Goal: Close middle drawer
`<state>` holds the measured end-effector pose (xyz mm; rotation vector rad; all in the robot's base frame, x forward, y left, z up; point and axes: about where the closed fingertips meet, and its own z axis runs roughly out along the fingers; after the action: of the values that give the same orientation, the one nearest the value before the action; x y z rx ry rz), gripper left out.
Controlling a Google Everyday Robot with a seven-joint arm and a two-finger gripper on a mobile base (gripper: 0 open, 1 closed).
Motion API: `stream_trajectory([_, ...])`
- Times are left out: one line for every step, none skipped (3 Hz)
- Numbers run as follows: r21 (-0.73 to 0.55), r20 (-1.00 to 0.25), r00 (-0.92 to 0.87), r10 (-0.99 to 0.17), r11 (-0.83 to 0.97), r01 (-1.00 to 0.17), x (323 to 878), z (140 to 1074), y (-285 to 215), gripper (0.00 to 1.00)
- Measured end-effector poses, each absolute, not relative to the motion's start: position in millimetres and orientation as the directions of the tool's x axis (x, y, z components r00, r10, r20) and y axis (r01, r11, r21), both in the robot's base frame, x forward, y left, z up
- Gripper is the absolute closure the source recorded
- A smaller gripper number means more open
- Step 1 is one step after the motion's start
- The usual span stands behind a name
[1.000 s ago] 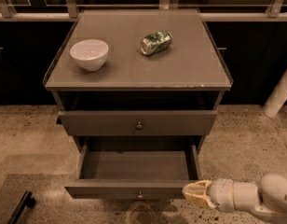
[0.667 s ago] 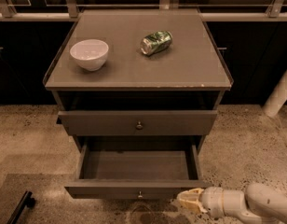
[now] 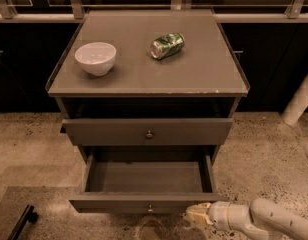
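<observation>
Middle drawer front just beside hand

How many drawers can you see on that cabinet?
2: an upper drawer under the cabinet top, and the middle drawer pulled out below it, the claw by its front right corner. Another may be hidden beneath.

Bare floor right of the pulled-out middle drawer, tool just before its front.
</observation>
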<state>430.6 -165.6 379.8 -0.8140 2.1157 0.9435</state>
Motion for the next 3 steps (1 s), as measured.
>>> stream_trajectory([0.345, -0.779, -0.566, -0.269, 0.569, -0.746, 445, 378, -169, 1.0])
stream_trajectory([0.213, -0.808, -0.499, -0.312, 0.637, -0.741, 495, 395, -181, 1.0])
stream_trajectory([0.213, -0.808, -0.499, -0.312, 0.637, -0.741, 495, 395, -181, 1.0])
